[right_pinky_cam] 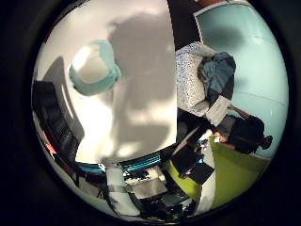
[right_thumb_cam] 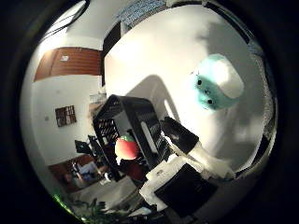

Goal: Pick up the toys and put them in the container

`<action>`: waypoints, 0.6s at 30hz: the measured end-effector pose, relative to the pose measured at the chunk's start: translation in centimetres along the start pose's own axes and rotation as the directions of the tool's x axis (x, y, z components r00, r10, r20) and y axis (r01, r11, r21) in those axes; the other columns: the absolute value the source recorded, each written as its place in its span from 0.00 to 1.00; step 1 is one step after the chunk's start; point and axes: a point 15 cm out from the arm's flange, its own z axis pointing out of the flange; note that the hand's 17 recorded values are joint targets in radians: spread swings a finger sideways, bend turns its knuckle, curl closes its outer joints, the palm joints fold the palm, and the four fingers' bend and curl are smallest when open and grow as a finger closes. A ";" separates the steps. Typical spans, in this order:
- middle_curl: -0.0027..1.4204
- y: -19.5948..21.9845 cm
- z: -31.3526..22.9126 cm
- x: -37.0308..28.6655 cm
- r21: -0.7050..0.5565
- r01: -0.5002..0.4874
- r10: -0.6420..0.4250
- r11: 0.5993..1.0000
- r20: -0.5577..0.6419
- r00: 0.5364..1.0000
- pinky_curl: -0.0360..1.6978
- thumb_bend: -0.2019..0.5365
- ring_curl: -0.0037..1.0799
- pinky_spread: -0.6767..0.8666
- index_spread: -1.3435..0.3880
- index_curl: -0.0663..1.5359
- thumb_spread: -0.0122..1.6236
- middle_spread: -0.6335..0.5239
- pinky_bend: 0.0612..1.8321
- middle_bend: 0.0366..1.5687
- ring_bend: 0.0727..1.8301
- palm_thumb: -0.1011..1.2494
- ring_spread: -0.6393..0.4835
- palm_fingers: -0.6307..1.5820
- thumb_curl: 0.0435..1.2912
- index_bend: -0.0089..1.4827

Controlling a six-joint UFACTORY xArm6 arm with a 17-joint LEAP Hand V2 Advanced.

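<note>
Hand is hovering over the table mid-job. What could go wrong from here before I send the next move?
1. The teal plush toy lies alone on the white table, apart from the hand; a grasp begun from here may close short of it.
2. The black crate already holds a red toy near its rim; a careless drop could knock it out.
3. The crate stands close to the hand's fingers, so a sweep might bump it.

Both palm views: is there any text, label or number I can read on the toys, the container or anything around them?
None can be read.
The teal toy, the red toy and the black container show no print.
Paper sheet beside the table: marks too blurred to read.
</note>
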 end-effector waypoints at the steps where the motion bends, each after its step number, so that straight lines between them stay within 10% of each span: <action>1: 0.22 -0.1 0.6 0.2 -0.007 -0.003 0.003 1.000 0.001 1.000 0.20 0.25 0.19 0.74 0.55 0.22 0.70 0.53 0.24 0.10 0.20 0.54 0.70 0.38 0.26 0.12; 18: 0.22 -0.3 8.4 1.6 -0.134 -0.031 0.034 0.991 0.020 0.999 0.18 0.25 0.20 0.74 0.55 0.22 0.70 0.54 0.23 0.10 0.17 0.53 0.71 0.37 0.25 0.12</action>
